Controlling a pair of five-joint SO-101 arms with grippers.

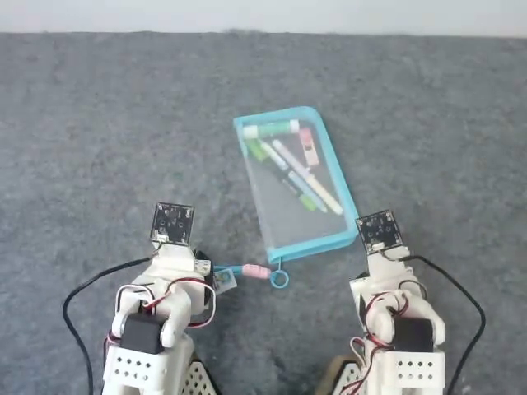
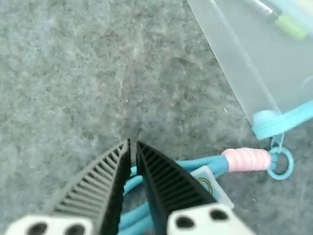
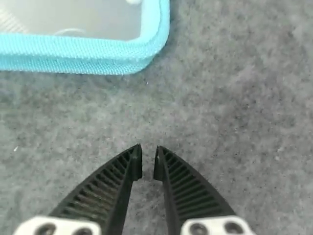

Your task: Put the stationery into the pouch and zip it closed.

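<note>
A clear pouch with a blue border (image 1: 325, 243) lies flat in the middle of the grey mat, with several pens and markers (image 1: 288, 160) inside it. Its zip slider (image 2: 277, 142) sits at the pouch corner nearest the left arm. From the slider a blue strap with a pink bead (image 2: 247, 159) and a ring (image 2: 282, 164) runs along the mat under my left gripper (image 2: 133, 144), which is shut, low over the strap. My right gripper (image 3: 147, 149) is shut on nothing, just short of the pouch's other near corner (image 3: 98, 54).
Both arms stand drawn back at the near edge, the left arm (image 1: 160, 288) and the right arm (image 1: 395, 313) with cables trailing off them. A small label tag (image 2: 205, 178) lies on the strap. Bare grey mat surrounds the pouch.
</note>
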